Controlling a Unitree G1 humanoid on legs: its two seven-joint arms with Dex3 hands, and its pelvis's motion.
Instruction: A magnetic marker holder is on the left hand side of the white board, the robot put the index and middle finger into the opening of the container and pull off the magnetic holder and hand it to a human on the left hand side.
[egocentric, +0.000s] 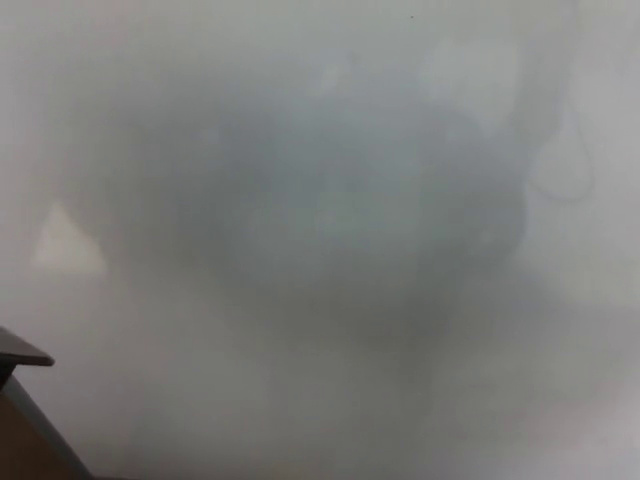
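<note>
1. Whiteboard (320, 200) fills nearly your whole head view, blurred and grey, with faint reflections and a thin looped line at the right; nothing is stuck to the part you can see.
2. Neither robot hand shows anywhere, so you cannot tell from this view whether they are open or closed, or whether either has hold of anything.
3. The holder: only a dark corner (22, 352) pokes in at the lower left edge, and it may well be the holder, though too little shows for you to be sure. With no hand in view, you cannot place it relative to either hand.
4. Below that corner sits a brownish patch (25, 445) at the bottom left; it is too blurred to name.
5. Judged from this, the pull-off looks done, since the board is bare, and the hand-over to the person on the left looks finished or nearly so.
6. What is left, if anything, is only to confirm the release; these pictures cannot settle it.
</note>
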